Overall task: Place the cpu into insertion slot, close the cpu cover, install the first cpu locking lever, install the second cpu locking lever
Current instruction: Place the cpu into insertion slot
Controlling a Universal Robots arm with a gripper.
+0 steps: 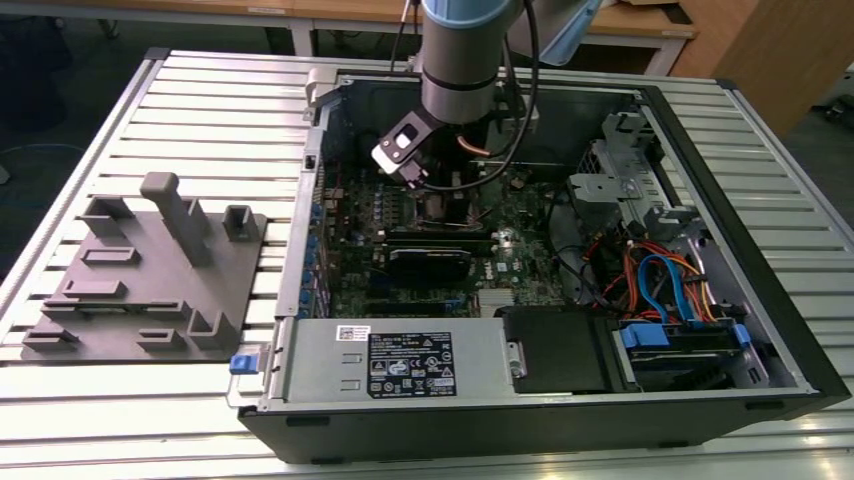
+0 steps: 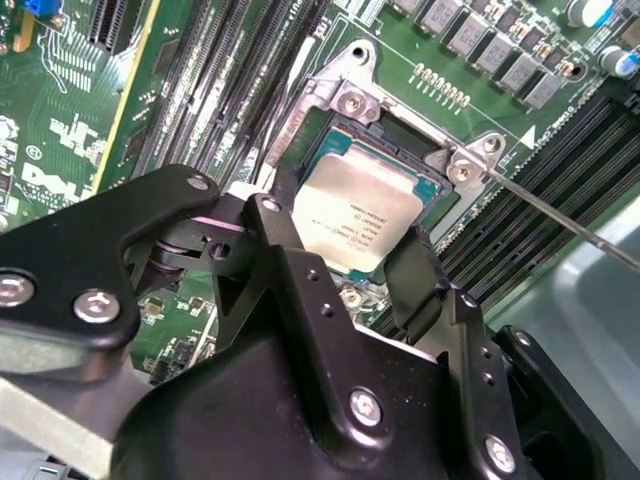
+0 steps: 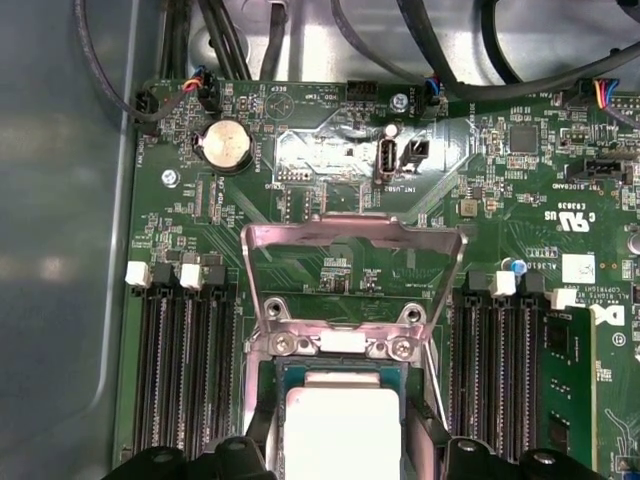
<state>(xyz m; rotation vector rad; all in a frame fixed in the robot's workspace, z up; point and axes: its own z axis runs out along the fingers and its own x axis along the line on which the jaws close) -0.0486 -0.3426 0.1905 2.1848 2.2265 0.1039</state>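
Nearest in the exterior view is the metal box with a label at the near wall of the open computer case. The case lies on a slatted table, with a grey fixture plate beside it at the exterior view's left. Farther in, over the middle of the green board, the arm reaches straight down into the case. In the second wrist view the gripper sits directly above the cpu, its black body bracketing two opposite edges of the chip. It cannot be told from these pictures whether it is clamping the chip or has already let it go. The cpu lies flat, silver face up, inside the insertion slot. Its edges run parallel to the slot's rim, and it looks seated or very nearly so. Being square, the chip has no long axis to line up, so what matters is that it sits squarely under the gripper and within the rim. Past the chip, the first wrist view shows the cpu cover tilted up off the slot on its hinge. It leans toward the side where the coin cell sits, so the window frame is not yet down. A thin lever rod sticks out free from one corner of the slot, unlatched. Long black memory slots flank the socket on both sides.
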